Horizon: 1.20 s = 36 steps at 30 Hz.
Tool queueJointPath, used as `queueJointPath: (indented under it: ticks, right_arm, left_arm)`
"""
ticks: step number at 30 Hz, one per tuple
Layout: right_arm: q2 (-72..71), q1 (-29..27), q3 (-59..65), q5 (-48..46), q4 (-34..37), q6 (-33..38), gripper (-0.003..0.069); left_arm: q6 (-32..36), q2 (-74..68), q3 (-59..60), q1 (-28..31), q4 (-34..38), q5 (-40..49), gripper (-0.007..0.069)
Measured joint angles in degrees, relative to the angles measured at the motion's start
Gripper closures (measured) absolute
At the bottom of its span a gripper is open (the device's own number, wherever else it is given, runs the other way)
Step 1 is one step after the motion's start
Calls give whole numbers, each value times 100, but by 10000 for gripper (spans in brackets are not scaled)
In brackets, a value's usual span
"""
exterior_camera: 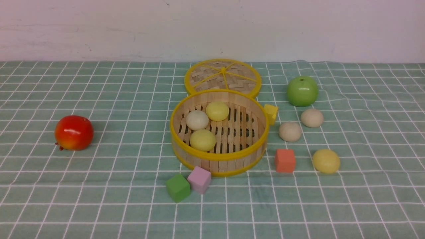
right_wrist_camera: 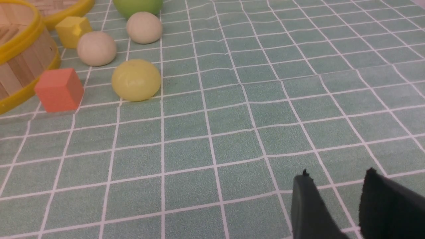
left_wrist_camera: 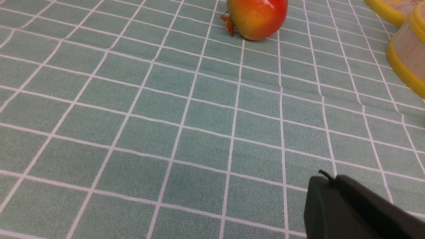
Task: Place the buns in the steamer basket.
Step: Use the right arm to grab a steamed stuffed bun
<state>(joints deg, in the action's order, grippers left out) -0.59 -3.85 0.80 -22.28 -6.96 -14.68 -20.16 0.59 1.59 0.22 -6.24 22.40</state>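
The steamer basket (exterior_camera: 181, 146) stands mid-table and holds two pale yellow buns (exterior_camera: 217, 111) (exterior_camera: 203, 140) and one beige-white bun (exterior_camera: 197, 119). To its right on the cloth lie two beige-white buns (exterior_camera: 290, 131) (exterior_camera: 312, 118) and a pale yellow bun (exterior_camera: 326, 161); these also show in the right wrist view (right_wrist_camera: 96, 48) (right_wrist_camera: 144, 27) (right_wrist_camera: 136, 80). Neither gripper shows in the front view. My left gripper (left_wrist_camera: 327, 181) is shut and empty over bare cloth. My right gripper (right_wrist_camera: 337, 177) is open and empty, well short of the yellow bun.
The woven lid (exterior_camera: 222, 76) lies behind the basket. A red pomegranate (exterior_camera: 73, 132) is at left, a green apple (exterior_camera: 302, 91) at right. Cubes: yellow (exterior_camera: 271, 113), orange (exterior_camera: 285, 160), green (exterior_camera: 178, 188), pink (exterior_camera: 199, 179) around the basket.
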Motion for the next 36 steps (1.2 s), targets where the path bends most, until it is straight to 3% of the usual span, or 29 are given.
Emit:
queueJointPath:
  ticks: [12,19,26,29,36]
  right_arm:
    - [0,0,67,523,32,-8,419]
    - [0,0,67,2590,198,-345,419]
    - [0,0,67,3938,231,-771,419]
    - [0,0,-211,3648,250,-1248,419]
    - [1234,0,-3117,810,125,-1594,419]
  left_arm:
    - [0,0,0,0,5,0,600]
    - [0,0,0,0,5,0,600]
    - [0,0,0,0,5,0,599]
    - [0,0,0,0,5,0,596]
    - [0,0,0,0,5,0,589]
